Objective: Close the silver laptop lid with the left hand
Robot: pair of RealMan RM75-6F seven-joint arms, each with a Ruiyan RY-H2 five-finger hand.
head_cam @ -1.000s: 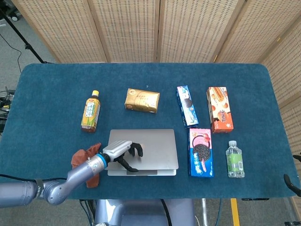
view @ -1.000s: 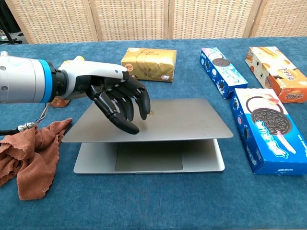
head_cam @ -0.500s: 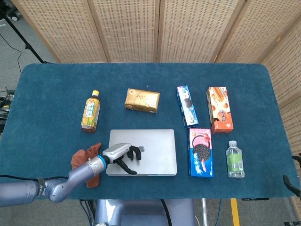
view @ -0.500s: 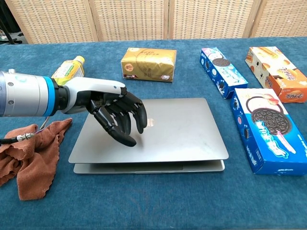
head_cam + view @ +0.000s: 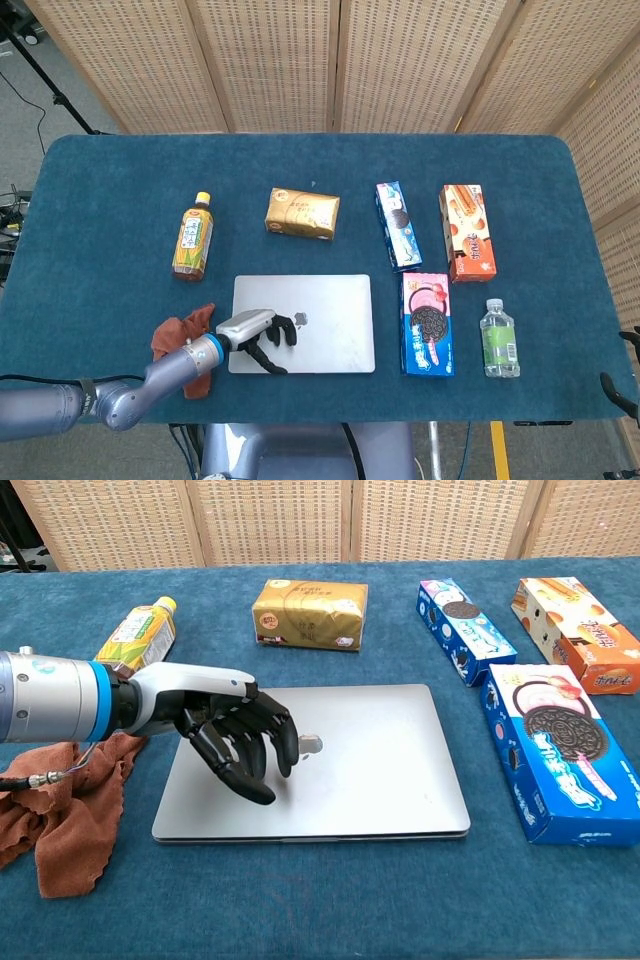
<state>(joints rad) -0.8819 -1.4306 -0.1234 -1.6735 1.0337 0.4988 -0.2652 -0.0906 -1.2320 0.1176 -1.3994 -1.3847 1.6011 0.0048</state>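
One open hand [image 5: 235,742] on laptop lid [image 5: 370,765]

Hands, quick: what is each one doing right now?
Left hand: holds nothing, fingers apart, lying over the lid of the closed silver laptop.
Right hand: just in sight at the right edge of the head view.

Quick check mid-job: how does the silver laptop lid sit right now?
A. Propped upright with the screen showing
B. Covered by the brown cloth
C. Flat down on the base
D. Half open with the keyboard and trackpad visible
C. In the chest view the silver laptop lid lies flat on its base with only a thin seam along the front edge, and the left hand rests on top of it.
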